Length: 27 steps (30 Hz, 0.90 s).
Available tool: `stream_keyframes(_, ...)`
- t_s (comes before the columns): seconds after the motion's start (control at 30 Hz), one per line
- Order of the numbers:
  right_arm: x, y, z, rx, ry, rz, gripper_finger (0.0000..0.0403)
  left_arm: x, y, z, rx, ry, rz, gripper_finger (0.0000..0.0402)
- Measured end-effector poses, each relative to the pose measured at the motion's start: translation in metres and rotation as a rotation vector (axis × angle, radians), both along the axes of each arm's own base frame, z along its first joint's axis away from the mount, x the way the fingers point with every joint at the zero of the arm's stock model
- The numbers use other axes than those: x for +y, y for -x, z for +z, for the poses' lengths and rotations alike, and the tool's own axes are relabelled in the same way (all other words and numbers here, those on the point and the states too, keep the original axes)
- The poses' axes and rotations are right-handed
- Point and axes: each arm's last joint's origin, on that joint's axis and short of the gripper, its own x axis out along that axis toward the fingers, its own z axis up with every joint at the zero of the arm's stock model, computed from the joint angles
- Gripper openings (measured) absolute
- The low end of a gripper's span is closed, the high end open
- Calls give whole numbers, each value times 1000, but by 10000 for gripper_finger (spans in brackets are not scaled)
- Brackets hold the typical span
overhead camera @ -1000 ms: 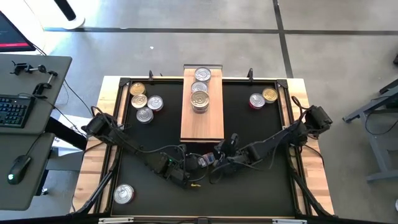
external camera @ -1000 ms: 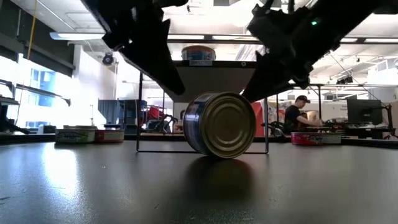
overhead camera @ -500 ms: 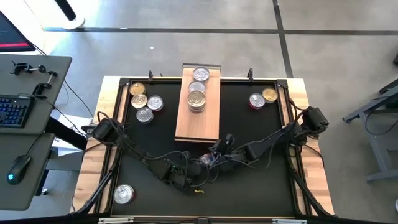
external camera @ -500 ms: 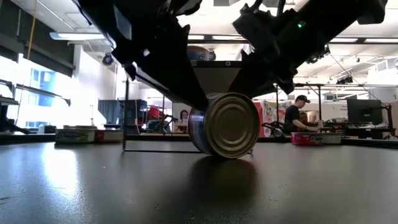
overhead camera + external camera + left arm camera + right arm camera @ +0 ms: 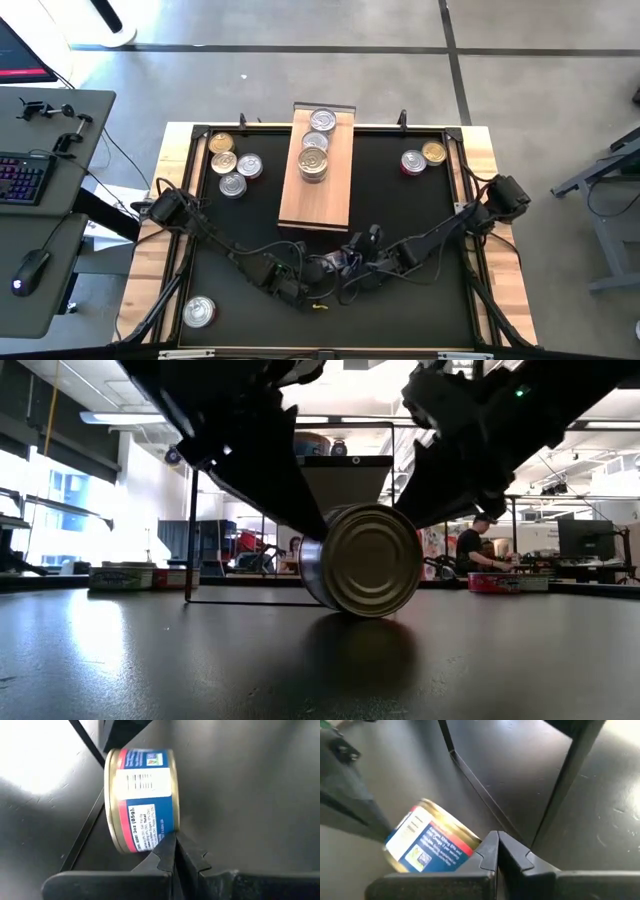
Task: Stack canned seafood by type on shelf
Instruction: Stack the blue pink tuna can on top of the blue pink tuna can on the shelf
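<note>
Since the earlier frame the shelf had shifted left and skewed, and the tuna can had rolled slightly. The can, gold-ended with a red, white and blue label, stood on edge on the counter just before the shelf, axis horizontal. The left pincer and right pincer were both closed empty, tips against it.

Over the last second the long light-wood plank shelf has swung on the black mat: its near end has slid toward nine o'clock, so it now lies skewed rather than square. The three tins on it have ridden along and sit in a slanted line. The left gripper and the right gripper have shifted around the on-edge tin with the blue and red label, which has rolled slightly toward three o'clock in the low view. The right gripper has drawn back toward six o'clock.
</note>
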Motion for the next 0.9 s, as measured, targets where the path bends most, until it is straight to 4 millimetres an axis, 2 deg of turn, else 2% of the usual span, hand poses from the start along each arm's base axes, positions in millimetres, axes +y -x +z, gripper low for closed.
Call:
stream_keyframes(0.3,22,11,2,-55,-78,-20,0,2,6,-4,74,-28,-9,0)
stream_keyframes(0.57,32,19,3,-41,-84,24,0,-3,7,-4,47,11,14,0)
stream_keyframes(0.63,30,24,11,-58,-51,2,0,-6,9,-5,53,11,8,0)
stream_keyframes(0.77,25,34,40,-121,-45,-18,0,-16,19,1,70,13,-32,0)
stream_keyframes(0.9,24,41,66,-163,-182,44,3,-24,30,16,72,32,-75,0)
